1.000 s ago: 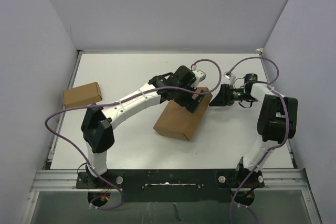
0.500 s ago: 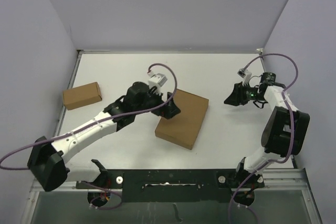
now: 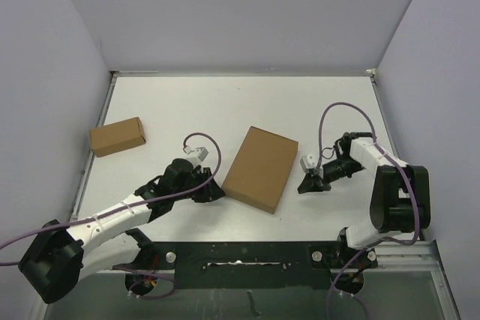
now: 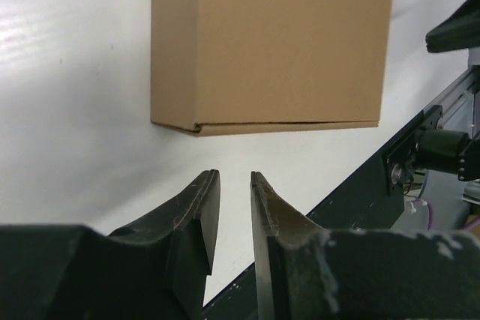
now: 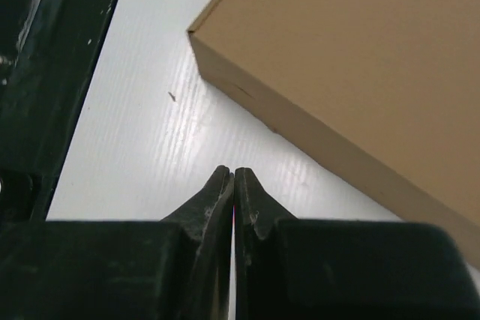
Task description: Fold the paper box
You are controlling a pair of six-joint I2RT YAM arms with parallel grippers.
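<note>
arms flank the paper box (image 3: 260, 168), which lies closed and flat mid-table, touched by neither. left arm stretches low across the table (image 3: 187, 103); left gripper (image 3: 214, 192) faces the box's near-left edge, jaws a narrow slit apart, empty. right gripper (image 3: 304, 187), fingertips pressed together, sits near its right edge. small cardboard box (image 3: 117, 136) rests well apart, far left.

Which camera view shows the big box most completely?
The top view: the whole box, closed, is visible there. The left wrist view shows only its near end, cut off above; the right wrist view shows one corner.
</note>
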